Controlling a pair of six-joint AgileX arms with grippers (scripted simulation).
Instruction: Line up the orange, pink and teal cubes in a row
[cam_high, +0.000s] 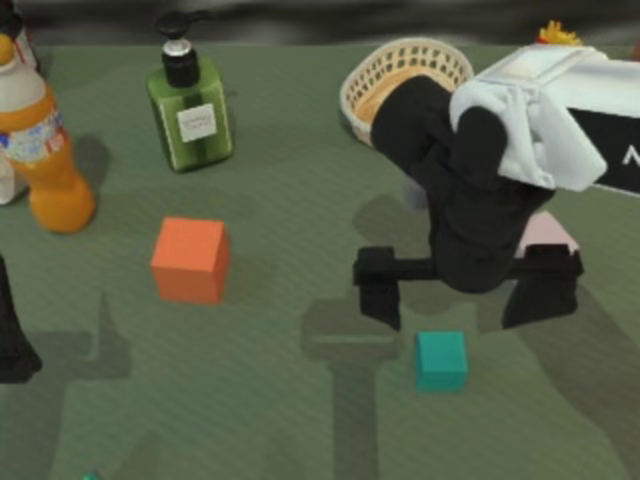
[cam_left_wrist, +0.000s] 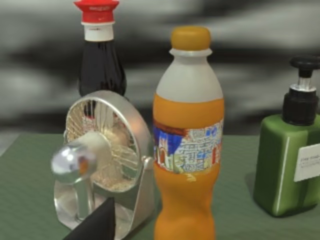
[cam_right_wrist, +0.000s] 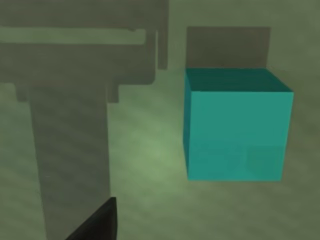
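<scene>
Here the right gripper (cam_high: 468, 290) hangs with jaws spread wide and empty, just far of the teal cube (cam_high: 441, 360); the left jaws' state cannot be told.

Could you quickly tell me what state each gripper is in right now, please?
Left gripper: mostly out of view, cannot be told.
Right gripper: open, holding nothing, above the table near the teal cube.

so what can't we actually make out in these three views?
- Pink cube: top view, mostly hidden under the right arm; only a corner shows.
- Right gripper: fingers spread wide in the top view; the right wrist view shows only a dark tip, beside the teal cube.
- Left gripper: cut off by the top view's left edge.
- Orange cube: seen in the top view only.
</scene>
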